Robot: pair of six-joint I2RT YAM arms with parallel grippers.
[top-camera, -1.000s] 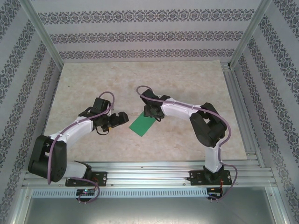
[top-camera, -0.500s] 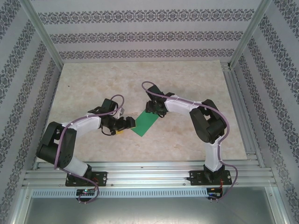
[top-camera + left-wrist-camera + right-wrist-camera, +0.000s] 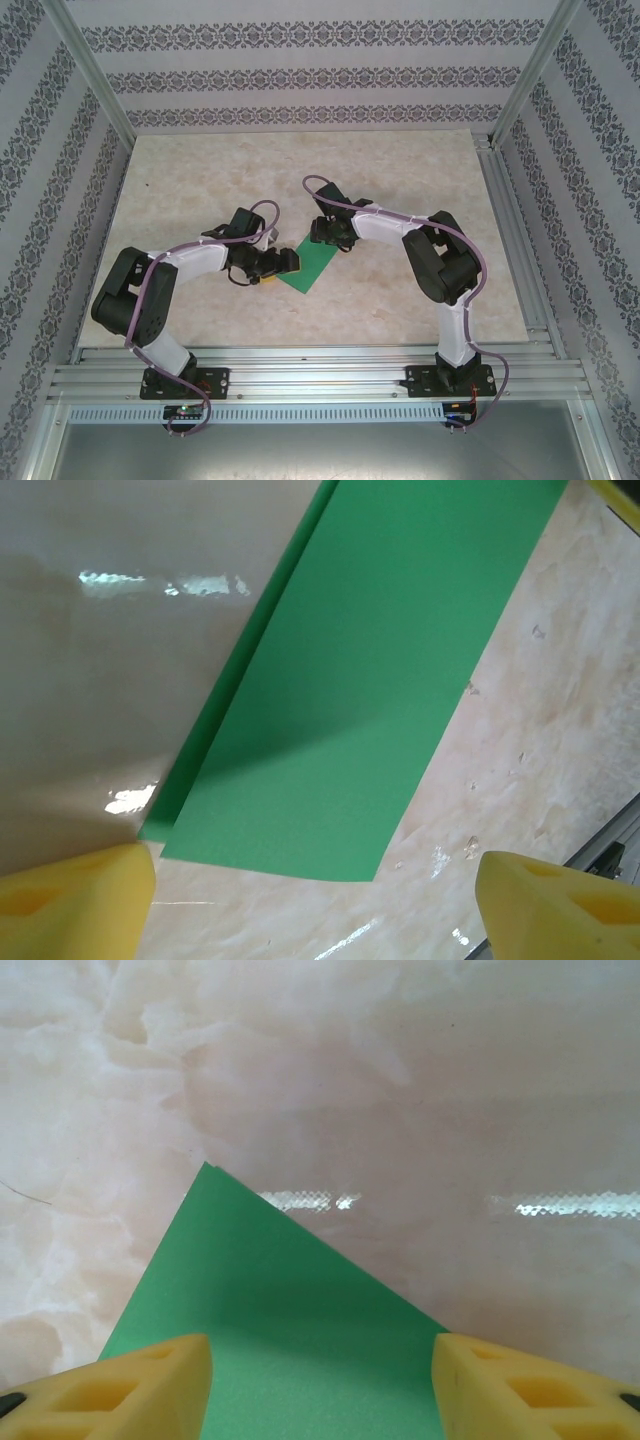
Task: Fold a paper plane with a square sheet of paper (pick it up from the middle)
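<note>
Left wrist view: our left gripper (image 3: pixel 318 900), pads spread, faces the folded green paper (image 3: pixel 370 680) lying just ahead. Right wrist view: our right gripper (image 3: pixel 322 1390), likewise spread, straddles its opposite end, probably steadying it for creasing.

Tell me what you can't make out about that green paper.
Top view: the right tool covers the green paper's far end; contact unclear.
Left wrist view: paper runs past the top edge; layer count unclear.
Right wrist view: paper's near part cut by the bottom edge.
</note>
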